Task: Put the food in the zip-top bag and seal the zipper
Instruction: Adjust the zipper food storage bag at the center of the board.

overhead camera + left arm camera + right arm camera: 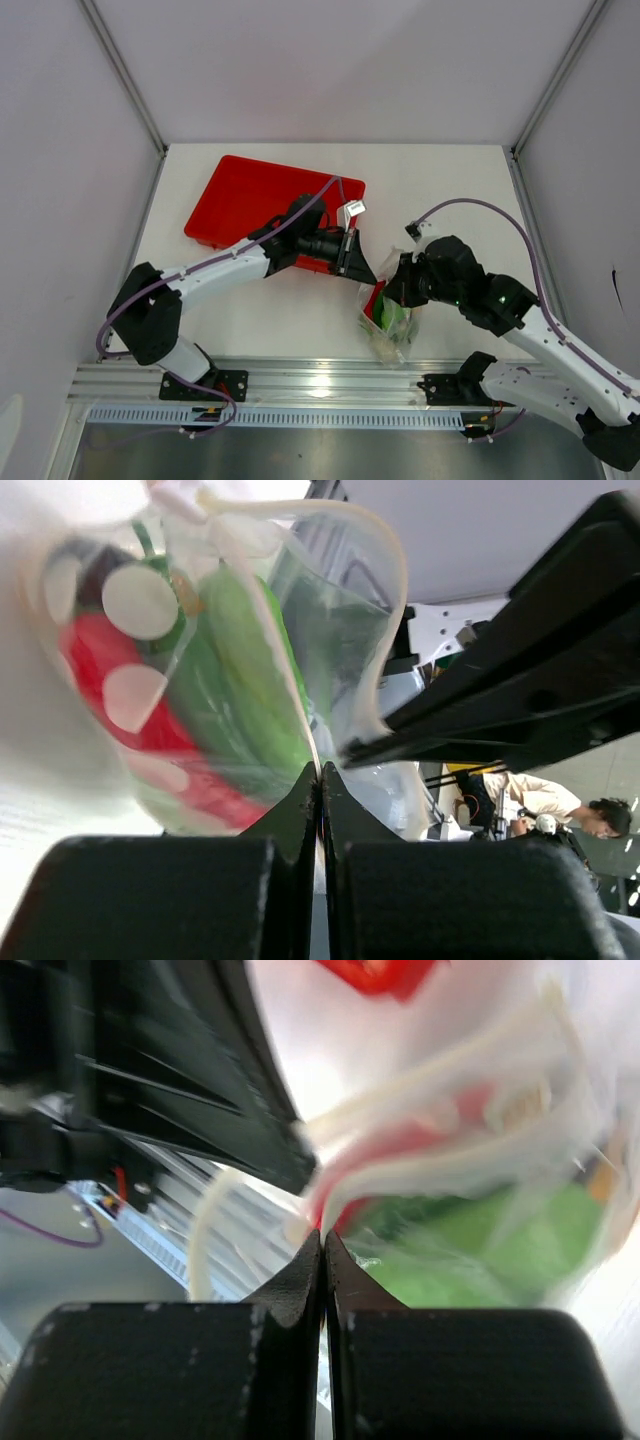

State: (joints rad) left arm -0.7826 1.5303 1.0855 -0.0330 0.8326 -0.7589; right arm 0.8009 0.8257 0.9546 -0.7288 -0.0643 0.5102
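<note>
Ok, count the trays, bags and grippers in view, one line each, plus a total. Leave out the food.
red tray: 1
zip-top bag: 1
grippers: 2, the left gripper and right gripper, each shut on the bag
total: 4

Both arms bent inward, left gripper (320, 778) and right gripper (322, 1243) fully closed, tips near each other.
</note>
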